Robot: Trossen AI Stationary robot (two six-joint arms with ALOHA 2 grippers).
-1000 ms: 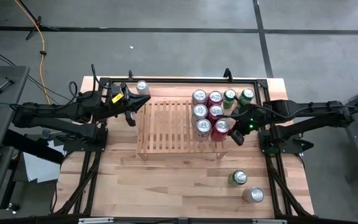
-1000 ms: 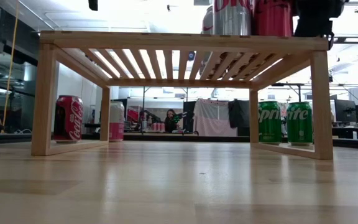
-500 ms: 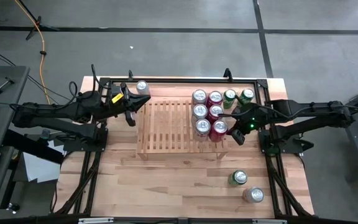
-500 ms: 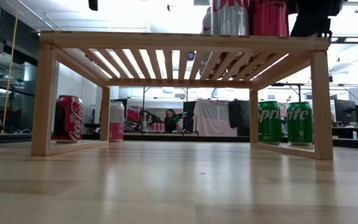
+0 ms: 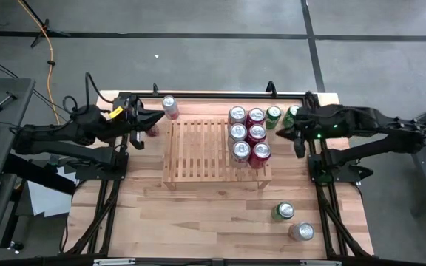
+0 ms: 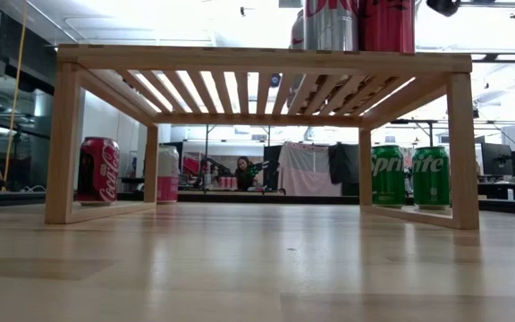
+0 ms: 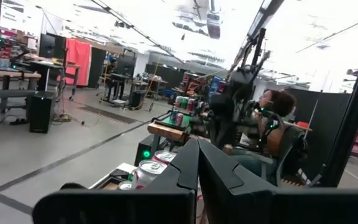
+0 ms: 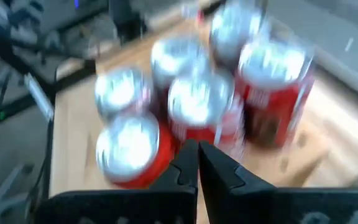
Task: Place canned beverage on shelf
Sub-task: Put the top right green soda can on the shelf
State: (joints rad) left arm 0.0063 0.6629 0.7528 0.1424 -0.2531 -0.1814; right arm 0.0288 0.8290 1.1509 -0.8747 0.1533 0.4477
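Shelf [image 5: 202, 151] of light slatted wood sits mid-table [image 5: 198, 222], w/ six cans [image 5: 246, 133] bunched on its right end, silver and red ones in two columns; from the low cam I see the bottoms of a silver can [image 6: 329, 25] and a red can [image 6: 386, 25] standing on the top slats; my right claw [image 5: 299, 140] hangs just off the shelf's right side, near the table's back right corner, fingers pressed together and carrying nothing; through my right wrist cam the pinched fingertips [image 8: 197, 162] point at that cluster of cans on the shelf, blurred; my left claw [image 5: 140, 129] is off the shelf's left back corner, also clamped shut on nothing, tips pointing toward the silver-top can w/ pink side [image 5: 169, 106] at the table's back edge, near it but apart; two green cans [image 5: 283, 114] stand on the table betw. the shelf and my right arm, showing low down as Sprite cans [image 6: 409, 176] beyond the right legs; a red Coca-Cola can [image 6: 99, 170] and a pink-and-white can [image 6: 167, 173] stand on the table behind the left legs; near the front right of the table a green can [image 5: 282, 211] and a silver can [image 5: 300, 231] sit well apart from the shelf; a person [image 7: 278, 134] is seated in the room beyond
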